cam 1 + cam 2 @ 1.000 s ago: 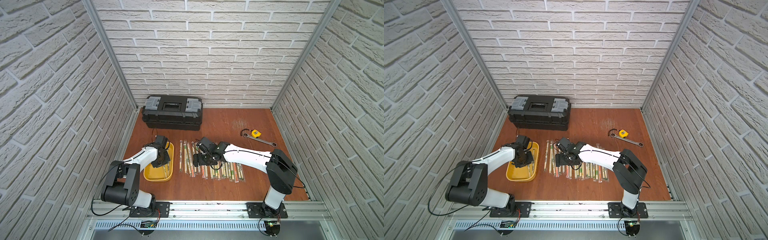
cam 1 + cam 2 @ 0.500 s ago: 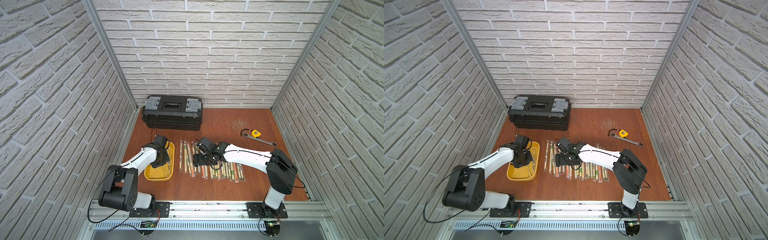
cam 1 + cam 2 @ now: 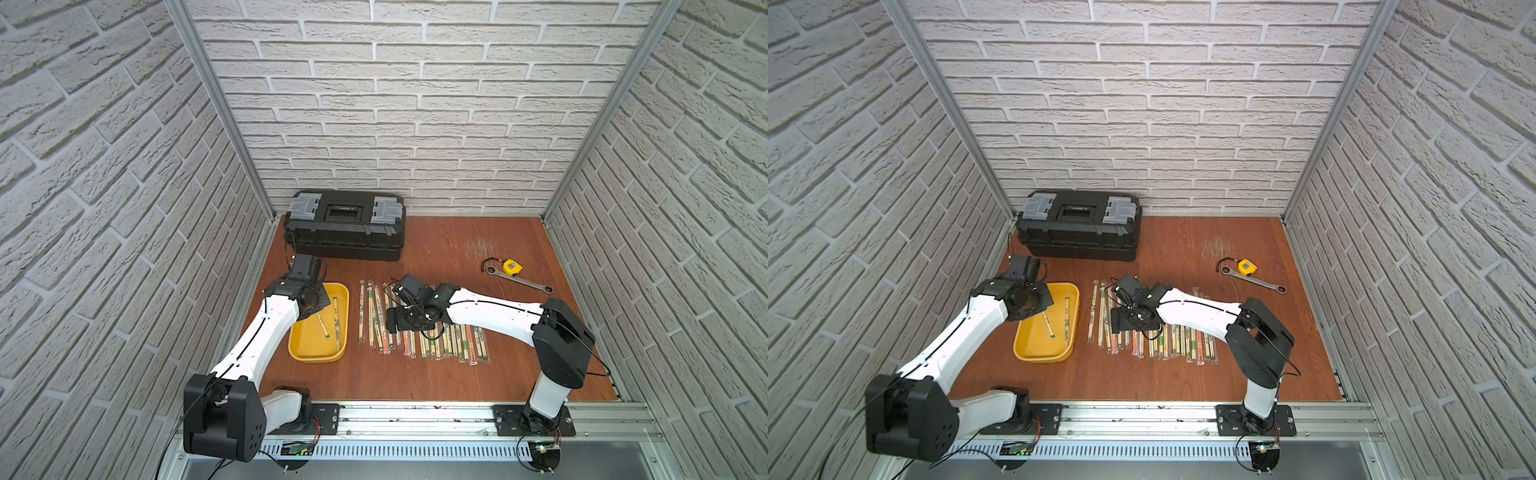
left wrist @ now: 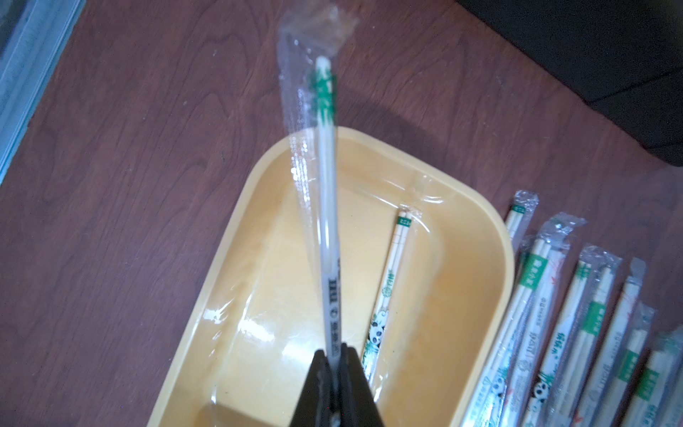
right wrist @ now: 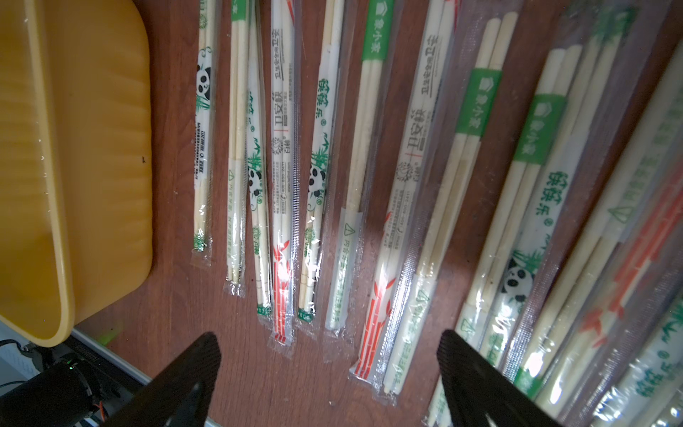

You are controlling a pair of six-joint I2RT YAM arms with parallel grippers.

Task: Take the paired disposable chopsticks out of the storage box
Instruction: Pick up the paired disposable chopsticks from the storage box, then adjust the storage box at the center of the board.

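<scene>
On the bench (image 3: 436,386), the chopstick row (image 3: 465,343) under the wide, empty right jaws is partly hidden by that arm. The yellow storage box (image 4: 491,258), below the left jaws, is cut off in the wrist view. Those jaws pinch one sleeved chopstick pair (image 4: 327,222) over it.

Enclosure: white faux-brick panels (image 3: 415,104) on three sides, back panel across upper centre. Aluminium corner posts (image 3: 220,108) run diagonally from the top edge to the floor. Floor is a reddish-brown wood-grain board (image 3: 436,374), with a scuffed patch (image 3: 478,247) right of centre. Aluminium rail (image 3: 415,419) along the bottom edge. Even light, soft shadows.
</scene>
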